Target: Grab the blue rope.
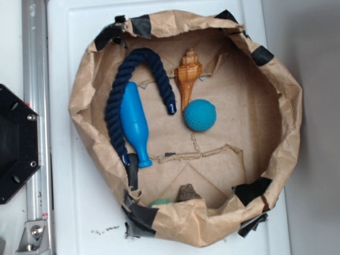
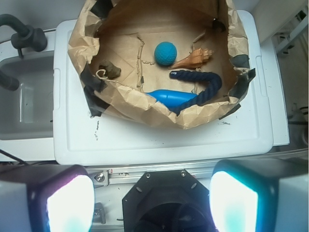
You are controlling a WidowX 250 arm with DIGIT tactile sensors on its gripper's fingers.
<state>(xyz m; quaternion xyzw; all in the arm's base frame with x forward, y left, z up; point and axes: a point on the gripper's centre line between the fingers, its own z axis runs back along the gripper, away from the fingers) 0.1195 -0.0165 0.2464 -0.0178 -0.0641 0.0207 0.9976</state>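
The white counter carries a wide brown paper bag, its walls rolled down and taped with black strips, apparently so that it stands as a shallow pen and keeps the loose things from rolling off. Inside, the blue rope is the longest item: it arches along the far left wall in an inverted U, one capped end lying just beside the shell, the other down by the neck of the bottle. The bright blue bottle lies inside that arch, touching the rope's left leg, so the open right leg or the top of the bend looks the easier place to grip. The teal ball sits just below the wooden shell, near the rope's right end. A small brown lump rests by the near wall. The gripper hangs well back from the bag, its jaws spread wide with nothing between them.
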